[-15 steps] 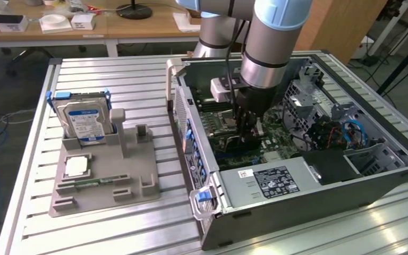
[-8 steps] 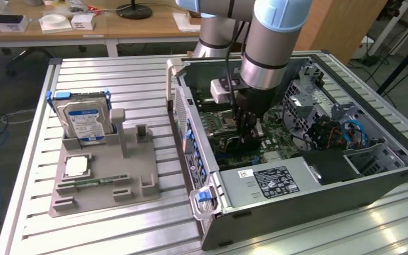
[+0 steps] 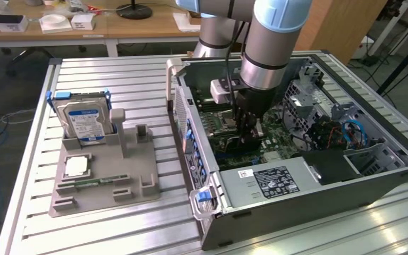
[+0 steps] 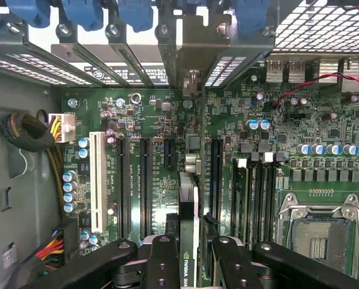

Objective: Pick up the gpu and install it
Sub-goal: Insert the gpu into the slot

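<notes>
In the wrist view the gpu appears edge-on as a thin dark card with a green stripe, standing upright between my two black fingers. My gripper is shut on it. The card lies along a black expansion slot of the green motherboard, and its silver bracket end reaches the rear slot openings of the case. In the exterior view my gripper hangs low inside the open computer case, just above the motherboard; the card itself is hard to make out there.
A grey holder on the exterior view's left carries a hard drive, a processor and a memory stick. Inside the case are the power supply, drive cage cables, the processor socket and a white slot.
</notes>
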Controlling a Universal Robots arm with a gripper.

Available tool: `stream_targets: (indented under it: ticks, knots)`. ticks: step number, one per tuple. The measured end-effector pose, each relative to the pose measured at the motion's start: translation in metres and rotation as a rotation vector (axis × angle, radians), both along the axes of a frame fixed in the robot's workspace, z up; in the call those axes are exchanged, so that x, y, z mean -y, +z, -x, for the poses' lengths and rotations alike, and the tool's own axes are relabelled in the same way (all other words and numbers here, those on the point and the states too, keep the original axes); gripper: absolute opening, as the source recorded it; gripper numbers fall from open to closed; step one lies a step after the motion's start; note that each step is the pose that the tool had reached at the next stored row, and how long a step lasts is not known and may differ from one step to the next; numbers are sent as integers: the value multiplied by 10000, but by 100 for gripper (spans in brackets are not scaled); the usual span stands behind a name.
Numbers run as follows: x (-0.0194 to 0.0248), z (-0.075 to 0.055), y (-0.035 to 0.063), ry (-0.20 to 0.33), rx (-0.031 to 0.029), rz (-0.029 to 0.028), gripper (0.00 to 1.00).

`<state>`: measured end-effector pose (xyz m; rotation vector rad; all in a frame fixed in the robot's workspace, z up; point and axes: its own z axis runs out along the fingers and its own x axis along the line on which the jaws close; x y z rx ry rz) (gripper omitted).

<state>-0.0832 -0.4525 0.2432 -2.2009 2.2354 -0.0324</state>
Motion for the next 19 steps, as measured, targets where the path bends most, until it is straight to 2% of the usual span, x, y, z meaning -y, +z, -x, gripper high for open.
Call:
stream_targets:
  ticks: [4, 5, 6, 7, 8, 12, 14, 15, 16, 18, 19]
  knots:
    - [-2, 1, -6, -4, 7, -15, 27]
    - [-1, 1, -1, -3, 1, -2, 33]
    - [0, 0, 2, -1, 0, -1, 33]
    - [0, 0, 11, 0, -1, 2, 39]
    - [0, 0, 25, -1, -1, 0, 39]
    - [0, 0, 171, -1, 0, -1, 39]
    - [0, 0, 261, -1, 0, -1, 38]
    - [0, 0, 304, -1, 0, -1, 32]
    - [-1, 0, 330, -1, 1, -1, 32]
    - [0, 0, 346, 0, 3, -2, 20]
    - [-1, 0, 346, 0, 4, -2, 20]
